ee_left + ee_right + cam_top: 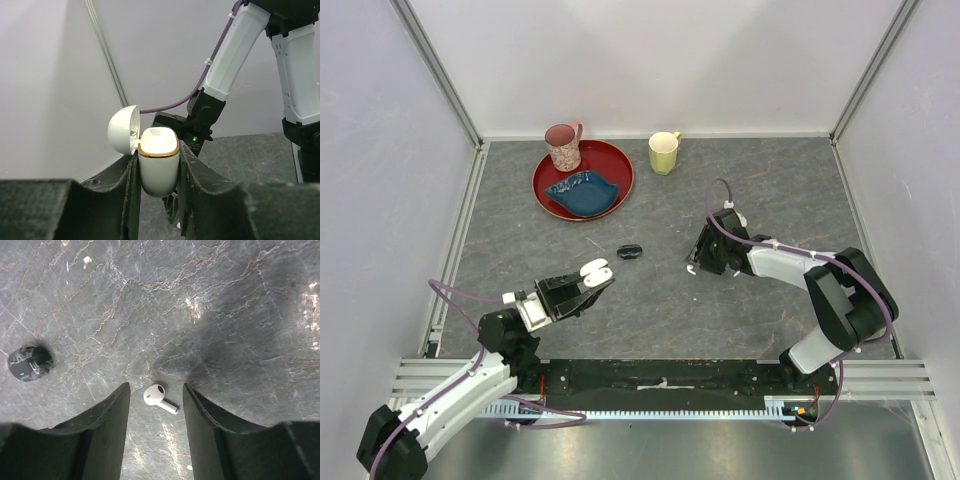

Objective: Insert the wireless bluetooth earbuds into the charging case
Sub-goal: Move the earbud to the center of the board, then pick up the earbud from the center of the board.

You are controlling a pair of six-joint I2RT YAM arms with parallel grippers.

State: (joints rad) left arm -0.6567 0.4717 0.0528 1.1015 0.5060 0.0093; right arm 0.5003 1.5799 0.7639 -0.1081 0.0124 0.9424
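On the table, four o'clock from a small dark object, one earbud lies untouched between the spread jaws of the right gripper: pickup seems in hand, next closing on it, then carrying to the open charging case pinched by the left gripper.

Robot test cell in a lab, seen from above.

Plain white panels wall in a grey stone-patterned tabletop, with bare aluminium posts running up the upper left and upper right corners. A black-and-white left arm at lower left and a right arm at lower right stand on a metal rail along the bottom edge, trailing purple cable. Near top centre sit staged props: a red plate, a pink mug and a yellow mug.
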